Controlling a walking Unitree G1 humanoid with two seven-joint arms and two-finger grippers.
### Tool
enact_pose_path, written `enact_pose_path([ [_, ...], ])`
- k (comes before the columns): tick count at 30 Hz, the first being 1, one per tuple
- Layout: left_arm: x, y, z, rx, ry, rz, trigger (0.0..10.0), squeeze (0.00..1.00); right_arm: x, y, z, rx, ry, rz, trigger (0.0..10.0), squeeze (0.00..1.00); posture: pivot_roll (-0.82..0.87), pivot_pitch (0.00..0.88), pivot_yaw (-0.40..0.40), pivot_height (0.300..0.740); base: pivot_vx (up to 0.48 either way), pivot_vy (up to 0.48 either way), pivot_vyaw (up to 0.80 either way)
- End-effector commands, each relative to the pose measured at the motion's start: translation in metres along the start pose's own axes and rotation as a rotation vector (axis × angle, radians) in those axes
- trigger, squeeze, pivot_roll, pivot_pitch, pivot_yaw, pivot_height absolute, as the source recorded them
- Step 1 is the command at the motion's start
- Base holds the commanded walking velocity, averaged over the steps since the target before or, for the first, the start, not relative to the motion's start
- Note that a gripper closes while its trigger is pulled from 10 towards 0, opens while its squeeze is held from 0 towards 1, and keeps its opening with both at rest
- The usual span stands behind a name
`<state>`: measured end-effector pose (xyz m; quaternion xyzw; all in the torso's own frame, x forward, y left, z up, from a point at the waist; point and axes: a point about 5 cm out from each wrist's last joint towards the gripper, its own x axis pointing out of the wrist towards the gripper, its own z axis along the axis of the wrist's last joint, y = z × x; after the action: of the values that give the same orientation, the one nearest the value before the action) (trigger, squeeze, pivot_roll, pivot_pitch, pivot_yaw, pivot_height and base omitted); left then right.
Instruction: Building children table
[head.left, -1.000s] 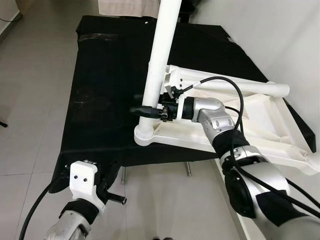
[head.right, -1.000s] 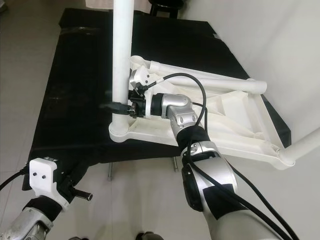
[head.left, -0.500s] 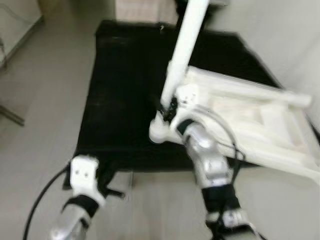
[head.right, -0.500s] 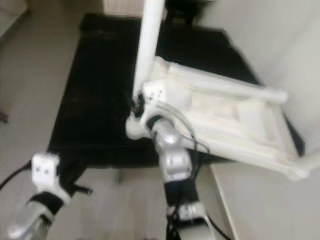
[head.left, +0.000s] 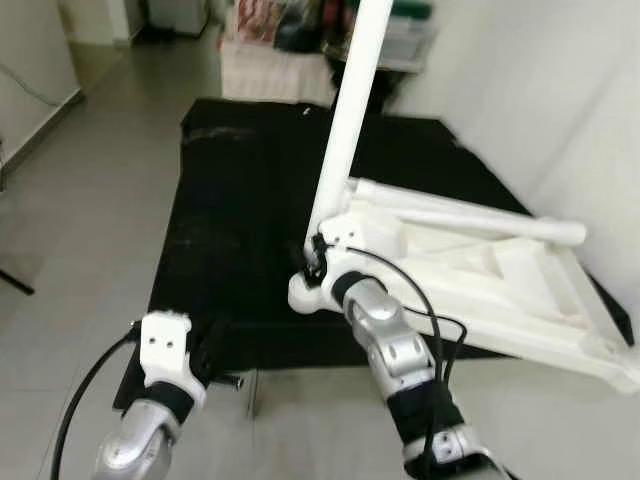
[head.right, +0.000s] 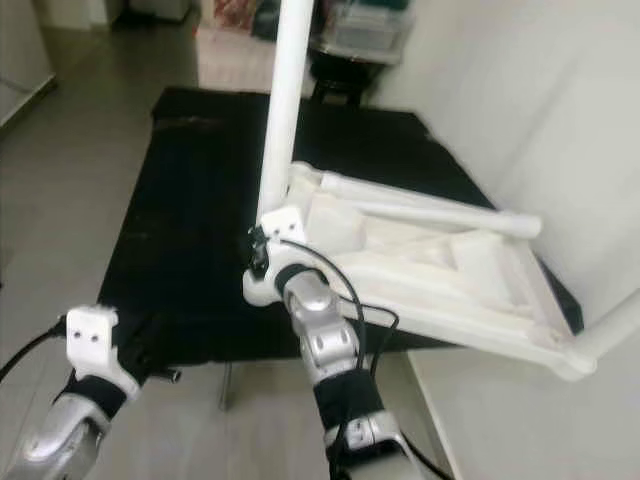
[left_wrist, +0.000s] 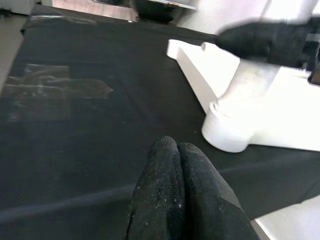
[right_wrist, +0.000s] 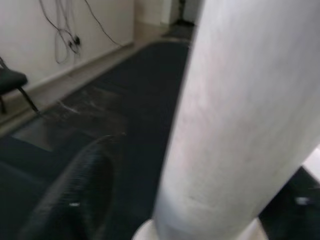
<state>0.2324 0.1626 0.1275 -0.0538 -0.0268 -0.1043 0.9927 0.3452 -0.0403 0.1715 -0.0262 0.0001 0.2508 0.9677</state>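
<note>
The white children's table (head.left: 480, 280) lies upside down on a black-covered low platform (head.left: 240, 200). One white table leg (head.left: 345, 130) stands upright in the near left corner socket (head.left: 305, 292). My right gripper (head.left: 316, 258) is open around this leg just above the socket. In the right wrist view the leg (right_wrist: 235, 115) is close up, with one black finger (right_wrist: 75, 200) beside it. From the left wrist view, the other black finger (left_wrist: 260, 42) crosses the leg. My left gripper (left_wrist: 176, 150) hovers over the platform's near edge with its fingers pressed together, holding nothing.
A second leg (head.left: 470, 215) lies along the table's far side, and another (head.right: 610, 335) sticks out at the near right. A white wall (head.left: 560, 100) runs along the right. Boxes and clutter (head.left: 270, 30) stand beyond the platform. Grey floor (head.left: 80, 220) lies to the left.
The whole picture has shifted and pulled back, so the camera moved. My right gripper stays around the upright leg near its base. My left gripper stays low at the near left.
</note>
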Motion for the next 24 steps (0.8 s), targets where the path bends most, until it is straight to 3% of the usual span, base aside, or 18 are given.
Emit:
enact_pose_path([
  [1, 0.002, 0.0, -0.003, 0.001, 0.004, -0.005, 10.0, 0.0, 0.007, 0.029, 0.016, 0.106, -0.089, 0.128, 10.0, 1.0, -0.12, 0.0, -0.164, 0.74, 0.0, 0.0, 0.0],
  [5, 0.004, 0.0, -0.003, 0.002, -0.001, -0.008, 10.0, 0.0, 0.007, 0.025, 0.022, 0.091, -0.141, 0.245, 10.0, 1.0, -0.13, 0.0, -0.163, 0.74, 0.0, 0.0, 0.0],
  [6, 0.004, -0.001, -0.003, 0.001, -0.002, -0.011, 10.0, 0.0, 0.007, 0.026, 0.023, 0.046, -0.141, 0.352, 10.0, 0.96, -0.13, 0.0, -0.161, 0.74, 0.0, 0.0, 0.0],
  [7, 0.004, -0.001, -0.003, 0.001, -0.002, -0.011, 10.0, 0.0, 0.007, 0.026, 0.023, 0.046, -0.141, 0.352, 10.0, 0.96, -0.13, 0.0, -0.161, 0.74, 0.0, 0.0, 0.0],
  [8, 0.004, -0.001, -0.003, 0.001, -0.005, -0.012, 10.0, 0.0, 0.007, 0.026, 0.023, 0.015, -0.136, 0.426, 10.0, 0.96, -0.13, 0.0, -0.161, 0.74, 0.0, 0.0, 0.0],
  [9, 0.003, -0.003, -0.002, 0.001, -0.008, -0.015, 10.0, 0.0, 0.01, 0.025, 0.026, -0.03, -0.115, 0.56, 10.0, 0.0, -0.11, 0.011, -0.171, 0.74, 0.0, 0.0, 0.0],
  [10, 0.003, -0.003, -0.002, 0.001, -0.008, -0.015, 10.0, 0.0, 0.01, 0.025, 0.026, -0.03, -0.115, 0.56, 10.0, 0.0, -0.11, 0.011, -0.171, 0.74, 0.0, 0.0, 0.0],
  [13, -0.001, -0.007, -0.001, 0.0, -0.015, -0.018, 10.0, 0.0, 0.014, 0.018, 0.035, -0.098, -0.075, 0.77, 10.0, 0.0, -0.1, 0.031, -0.179, 0.74, 0.0, 0.0, 0.0],
  [14, -0.001, -0.007, -0.001, 0.0, -0.015, -0.018, 10.0, 0.0, 0.014, 0.018, 0.035, -0.098, -0.075, 0.77, 10.0, 0.0, -0.1, 0.031, -0.179, 0.74, 0.0, 0.0, 0.0],
  [15, -0.006, -0.011, 0.001, 0.002, -0.016, -0.017, 10.0, 0.0, 0.014, 0.018, 0.039, -0.118, -0.067, 0.884, 10.0, 0.0, -0.09, 0.066, -0.185, 0.74, 0.0, 0.0, 0.0],
  [24, -0.024, -0.022, 0.005, -0.017, -0.001, -0.026, 10.0, 0.0, 0.015, 0.019, 0.045, -0.119, -0.026, 1.102, 10.0, 0.0, -0.05, 0.144, -0.194, 0.74, 0.0, 0.0, 0.0],
])
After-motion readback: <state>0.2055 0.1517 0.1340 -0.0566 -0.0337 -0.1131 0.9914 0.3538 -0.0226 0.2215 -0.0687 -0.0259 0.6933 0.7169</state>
